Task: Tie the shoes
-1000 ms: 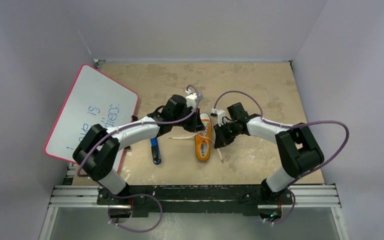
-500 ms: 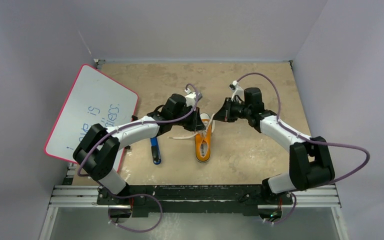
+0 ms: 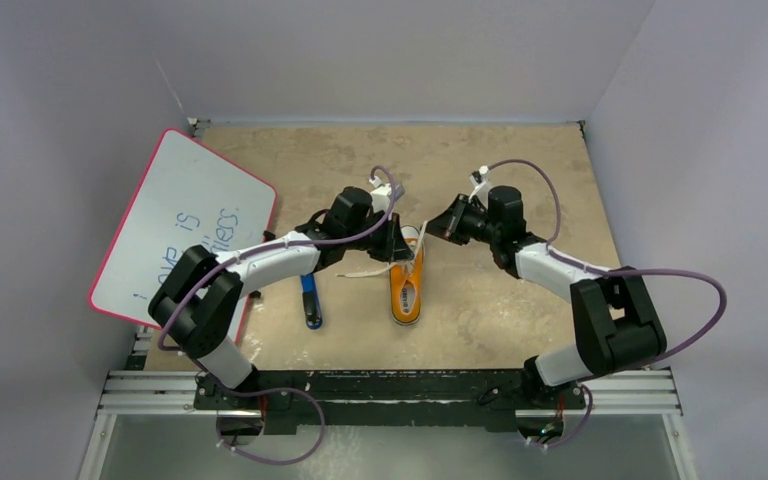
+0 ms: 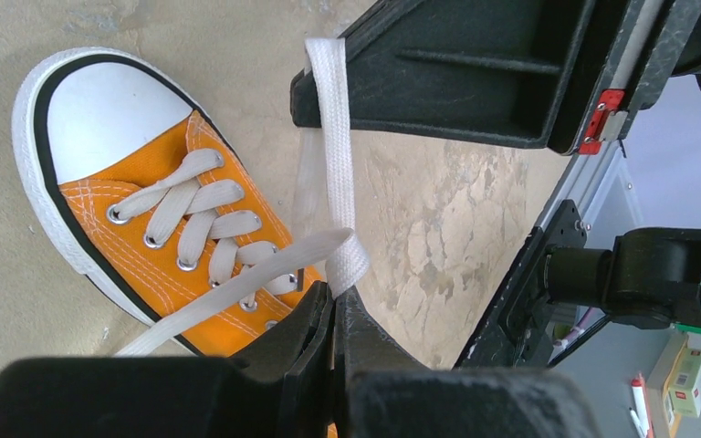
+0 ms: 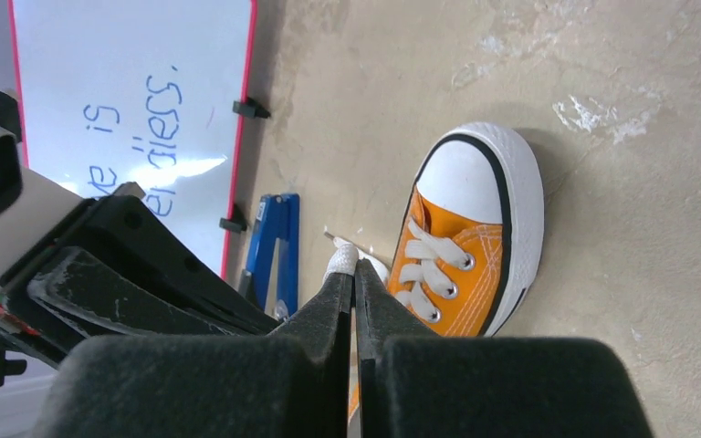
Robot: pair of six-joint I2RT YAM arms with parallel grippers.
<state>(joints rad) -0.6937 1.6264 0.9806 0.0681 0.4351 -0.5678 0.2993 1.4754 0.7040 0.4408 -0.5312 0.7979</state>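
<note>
The orange sneaker with its white toe cap lies on the tan tabletop between the arms; it also shows in the left wrist view and the right wrist view. My left gripper is shut on a white lace just above the shoe's eyelets, fingertips together in the left wrist view. The lace runs taut from there up to my right gripper, which is shut on the lace end above the shoe's far end. Another lace strand trails left of the shoe.
A pink-rimmed whiteboard with blue writing leans at the left and shows in the right wrist view. A blue-and-black stick lies left of the shoe. Grey walls enclose the table; the aluminium rail runs along the near edge.
My right gripper has left the shoe's right side and swung up and back toward its far end, drawing a lace taut. The left gripper has held still on its lace.
</note>
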